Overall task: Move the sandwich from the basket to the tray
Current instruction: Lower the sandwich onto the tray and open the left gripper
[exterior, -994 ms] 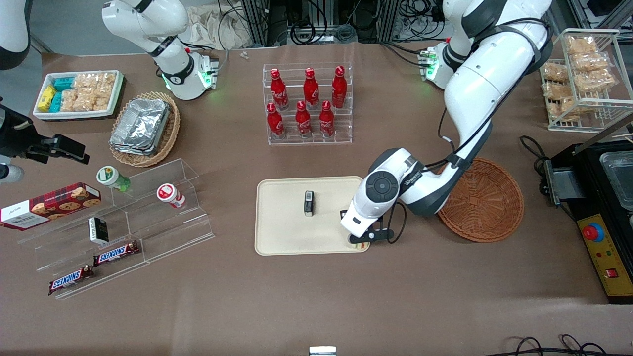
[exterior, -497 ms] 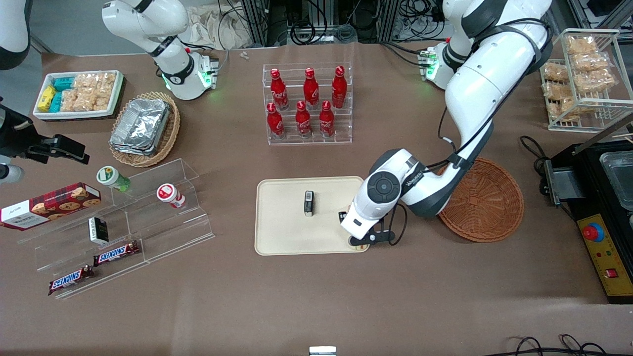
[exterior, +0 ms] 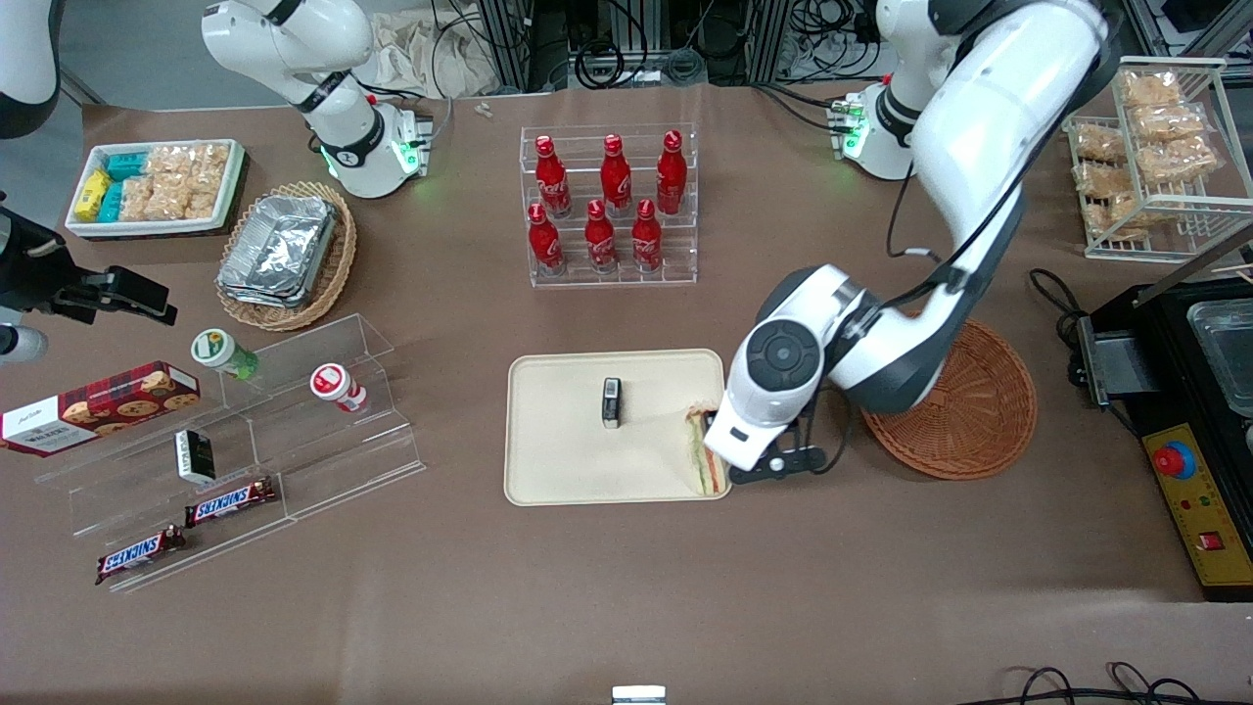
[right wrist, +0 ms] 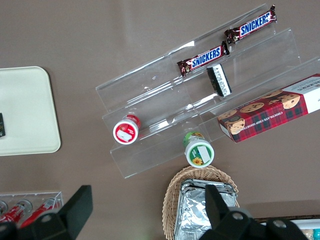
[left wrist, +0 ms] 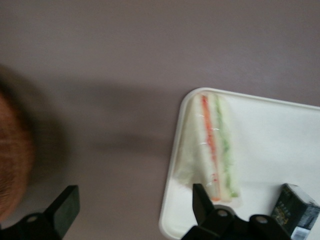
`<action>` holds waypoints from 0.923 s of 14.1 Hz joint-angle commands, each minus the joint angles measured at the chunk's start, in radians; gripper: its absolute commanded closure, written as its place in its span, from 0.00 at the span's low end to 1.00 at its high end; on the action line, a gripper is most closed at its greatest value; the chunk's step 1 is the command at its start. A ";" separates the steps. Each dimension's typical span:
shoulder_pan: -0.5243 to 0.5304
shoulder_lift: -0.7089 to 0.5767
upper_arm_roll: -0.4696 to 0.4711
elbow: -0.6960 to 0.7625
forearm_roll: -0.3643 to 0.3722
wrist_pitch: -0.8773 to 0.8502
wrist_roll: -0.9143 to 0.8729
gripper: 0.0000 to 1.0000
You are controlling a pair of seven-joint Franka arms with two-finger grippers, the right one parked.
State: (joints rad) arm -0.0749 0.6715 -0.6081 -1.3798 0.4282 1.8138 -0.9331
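Note:
The sandwich, a clear-wrapped wedge with orange and green layers, lies flat on the beige tray along the tray's edge nearest the working arm. In the wrist view the sandwich rests just inside the tray's rim. My gripper hovers above the table between tray and reddish-brown basket, beside the sandwich and not touching it. Its fingers stand wide open with mostly bare table between them; the gripper holds nothing. The basket shows as a brown blur.
A small black box stands on the tray near its middle. A rack of red bottles sits farther from the front camera than the tray. Acrylic shelves with snacks lie toward the parked arm's end. A black machine sits beside the basket.
The gripper has opened, let go of the sandwich and risen toward the basket. The sandwich, earlier hidden under the hand, now lies uncovered on the tray.

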 commanded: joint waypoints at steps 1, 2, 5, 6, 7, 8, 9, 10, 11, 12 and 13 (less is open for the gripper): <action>0.061 -0.150 -0.002 -0.071 -0.022 -0.160 -0.004 0.00; 0.105 -0.200 -0.015 -0.111 -0.032 -0.169 0.000 0.00; 0.240 -0.349 -0.033 -0.194 -0.156 -0.168 0.191 0.00; 0.276 -0.393 -0.032 -0.205 -0.198 -0.166 0.244 0.00; 0.300 -0.435 -0.032 -0.228 -0.216 -0.165 0.267 0.00; 0.320 -0.476 -0.033 -0.258 -0.221 -0.160 0.272 0.00; 0.336 -0.522 -0.032 -0.293 -0.242 -0.139 0.273 0.00; 0.360 -0.579 -0.030 -0.342 -0.276 -0.095 0.293 0.00; 0.403 -0.631 -0.029 -0.388 -0.320 -0.047 0.378 0.00; 0.438 -0.683 -0.027 -0.444 -0.368 0.002 0.483 0.00; 0.463 -0.738 -0.024 -0.487 -0.406 0.037 0.532 0.00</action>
State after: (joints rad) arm 0.3090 0.0879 -0.6279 -1.7153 0.1021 1.7619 -0.5283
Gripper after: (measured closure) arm 0.000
